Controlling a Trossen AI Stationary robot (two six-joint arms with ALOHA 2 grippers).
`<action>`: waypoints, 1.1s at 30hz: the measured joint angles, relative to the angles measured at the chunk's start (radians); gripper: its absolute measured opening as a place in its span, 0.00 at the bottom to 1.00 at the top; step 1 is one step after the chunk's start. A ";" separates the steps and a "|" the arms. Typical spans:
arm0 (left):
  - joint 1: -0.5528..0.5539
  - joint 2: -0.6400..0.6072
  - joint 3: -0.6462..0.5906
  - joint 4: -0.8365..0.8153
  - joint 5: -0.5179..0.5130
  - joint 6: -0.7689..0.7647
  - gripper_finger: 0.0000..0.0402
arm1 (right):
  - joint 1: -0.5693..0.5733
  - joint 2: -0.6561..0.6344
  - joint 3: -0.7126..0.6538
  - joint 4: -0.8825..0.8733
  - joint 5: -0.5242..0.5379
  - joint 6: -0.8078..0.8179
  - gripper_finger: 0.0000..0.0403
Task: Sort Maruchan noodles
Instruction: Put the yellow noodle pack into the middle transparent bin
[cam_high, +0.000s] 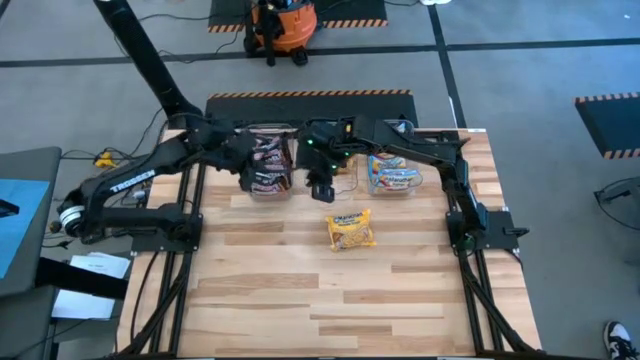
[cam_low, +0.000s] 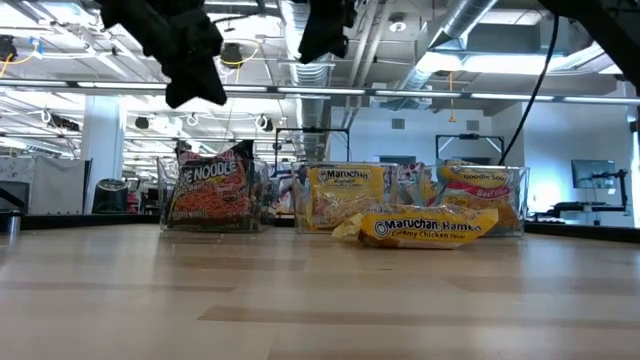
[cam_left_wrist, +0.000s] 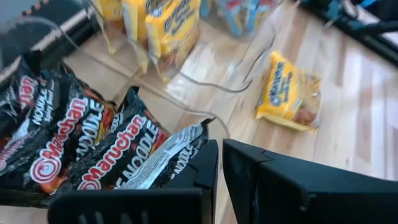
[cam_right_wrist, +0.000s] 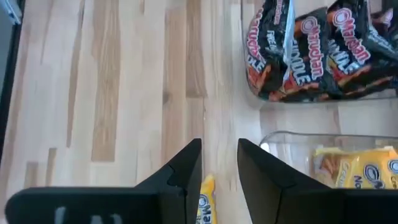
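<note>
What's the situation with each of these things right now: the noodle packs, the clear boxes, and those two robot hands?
Loose yellow packet: lying flat on the table, outside the tubs, untouched.
Dark packets: piled in the left tub.
Yellow packets: standing in the middle tub.
Blue-pink packets: in the right tub.
Left gripper: fingers shut, empty, above the dark packets.
Right gripper: fingers apart, empty, near the middle tub.

Two black jointed arms, white lettering on the left arm (cam_high: 128, 183), blocky matte-black fingers (cam_left_wrist: 186, 186), small green light on the right arm (cam_high: 318, 143)
</note>
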 joint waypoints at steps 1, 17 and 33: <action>0.000 -0.016 0.000 -0.002 0.004 -0.003 0.03 | 0.002 -0.002 0.000 -0.026 0.000 0.002 0.32; -0.001 -0.150 0.000 -0.045 0.040 -0.052 0.03 | 0.058 -0.018 -0.100 -0.351 -0.061 -0.015 0.30; -0.001 -0.147 0.000 -0.090 0.032 -0.019 0.03 | 0.132 -0.206 -0.649 -0.263 -0.134 0.099 0.30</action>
